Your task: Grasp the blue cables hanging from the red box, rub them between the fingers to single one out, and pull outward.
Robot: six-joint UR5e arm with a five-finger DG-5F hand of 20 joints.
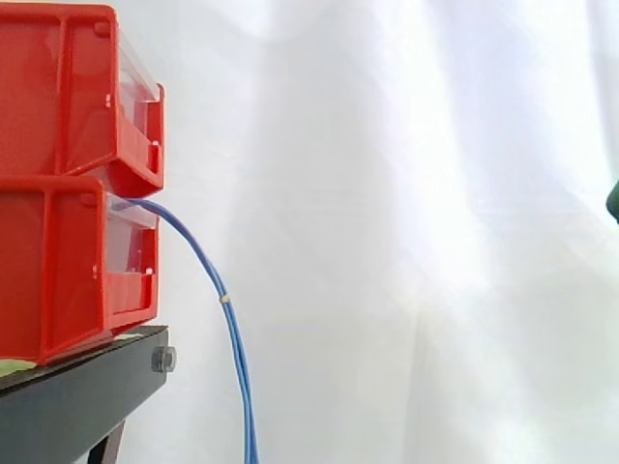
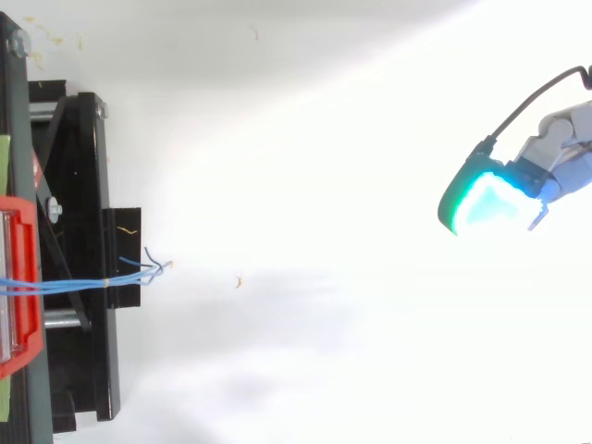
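Side view: two red boxes sit stacked on a black stand (image 1: 77,396). The upper red box (image 1: 68,92) rests directly on the lower red box (image 1: 58,271), and each has a clear front panel. The blue cables (image 1: 232,338) leave the top front edge of the lower red box, arch outward away from it, then hang down past the stand's edge and out of the bottom of the picture, free in the air before the white curtain (image 1: 406,232). A small pale band (image 1: 224,301) wraps the cables level with the bottom of the lower red box, a little out from its front. Far from the lower red box, at the right edge, a dark green sliver (image 1: 614,200) pokes in, too little of it to tell what it is.

Top view: the red box (image 2: 26,277) shows at the left edge, on the stand (image 2: 83,185). The cables (image 2: 74,280) run straight out from the box across the stand, bound by the band (image 2: 106,280), and their loose ends (image 2: 153,268) splay apart just past the stand's outer edge. The hand (image 2: 486,199), glowing cyan and green, is well away from the red box on the far side of the picture, touching nothing. Whether it is open or closed cannot be told.
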